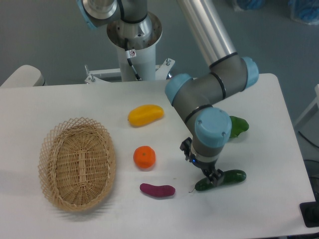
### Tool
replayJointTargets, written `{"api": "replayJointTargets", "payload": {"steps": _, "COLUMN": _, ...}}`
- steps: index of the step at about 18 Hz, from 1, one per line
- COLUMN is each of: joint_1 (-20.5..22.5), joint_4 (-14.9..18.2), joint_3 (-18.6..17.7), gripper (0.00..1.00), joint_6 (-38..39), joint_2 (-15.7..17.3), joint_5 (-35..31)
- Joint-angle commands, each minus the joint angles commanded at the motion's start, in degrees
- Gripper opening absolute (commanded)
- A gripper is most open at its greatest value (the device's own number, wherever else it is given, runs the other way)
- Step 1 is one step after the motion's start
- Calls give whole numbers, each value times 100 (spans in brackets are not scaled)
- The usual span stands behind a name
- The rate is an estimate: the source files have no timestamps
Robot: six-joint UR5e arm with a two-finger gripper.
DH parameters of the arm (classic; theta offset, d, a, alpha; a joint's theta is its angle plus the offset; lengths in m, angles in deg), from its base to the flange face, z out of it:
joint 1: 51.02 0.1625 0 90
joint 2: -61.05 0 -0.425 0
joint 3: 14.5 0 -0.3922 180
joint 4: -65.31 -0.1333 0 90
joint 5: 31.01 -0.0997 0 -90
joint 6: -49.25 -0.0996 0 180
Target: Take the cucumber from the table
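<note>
The cucumber (pixel 232 177), dark green and glossy, lies flat on the white table (pixel 264 209) at the front right. My gripper (pixel 213 178) points straight down over its left part, under the blue wrist cap. One dark finger (pixel 216 177) shows against the cucumber's near side; the other finger sticks out at the left of the wrist. The gap between the jaws partly shows. The cucumber still rests on the tabletop.
A purple sausage-shaped vegetable (pixel 157 189) lies left of the gripper, an orange (pixel 144 157) above it, and a yellow vegetable (pixel 145 114) further back. A light-green vegetable (pixel 238 126) peeks out behind the arm. A wicker basket (pixel 50 144) stands at the left.
</note>
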Motion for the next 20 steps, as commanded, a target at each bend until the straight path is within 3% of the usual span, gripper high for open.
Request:
{"api": "replayJointTargets", "payload": {"steps": 3, "joint_1": -9, "joint_4": -122, "joint_3": -282, "gripper": 100, "joint_6": -168, "joint_2": 124, "joint_5": 9}}
{"api": "replayJointTargets", "payload": {"steps": 6, "joint_1": -9, "joint_4": -832, "joint_3": -230, "gripper": 100, "joint_6": -211, "joint_2": -69, "joint_5": 35}}
{"api": "replayJointTargets", "payload": {"steps": 8, "joint_1": -35, "joint_4": -1019, "joint_3": -81, "gripper": 100, "joint_6": -221, "joint_2": -253, "joint_5": 105}}
{"api": "replayJointTargets", "payload": {"steps": 20, "joint_1": 44, "joint_4": -1116, "joint_3": 272, "gripper": 100, "joint_6": -695, "joint_2": -843, "joint_5": 79}}
